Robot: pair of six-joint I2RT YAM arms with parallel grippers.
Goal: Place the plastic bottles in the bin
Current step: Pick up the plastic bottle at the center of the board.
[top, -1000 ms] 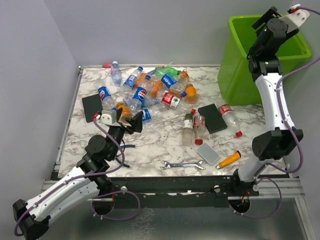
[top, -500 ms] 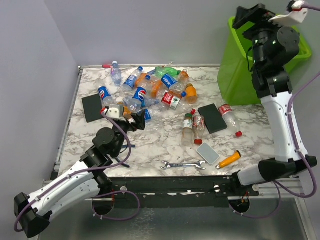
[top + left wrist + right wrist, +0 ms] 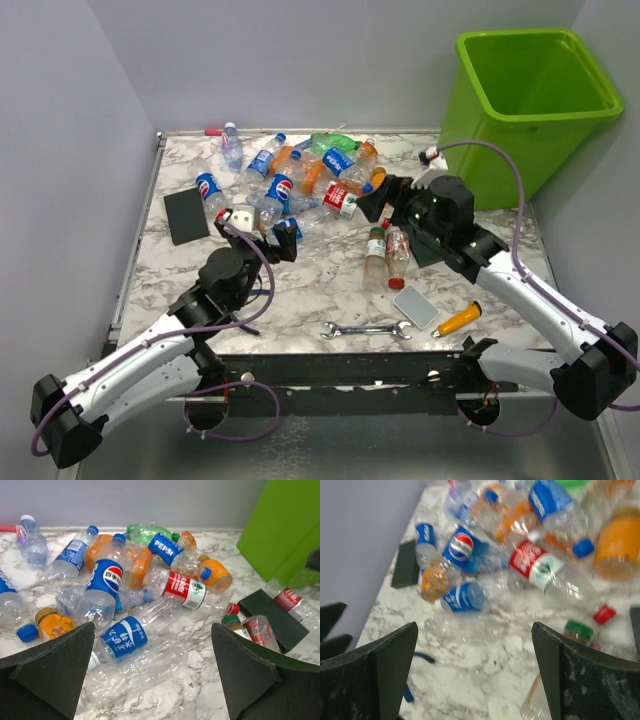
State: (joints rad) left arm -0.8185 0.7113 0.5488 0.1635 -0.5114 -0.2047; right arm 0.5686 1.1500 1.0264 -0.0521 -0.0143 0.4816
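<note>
Small crushed plastic bottles (image 3: 300, 180), clear, orange and green, lie heaped on the far half of the marbled tabletop (image 3: 310, 295), outside the tall lime-green plastic bin (image 3: 490, 150) at its far right corner. The left end effector (image 3: 277, 240) and right end effector (image 3: 378, 198) hover at the heap's near edge, both released, grasping nothing.

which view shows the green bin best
Top external: the bin shows whole, with its rim, open mouth and two walls. The left wrist view catches only a slab of its wall at the right edge. The right wrist view does not show it.
</note>
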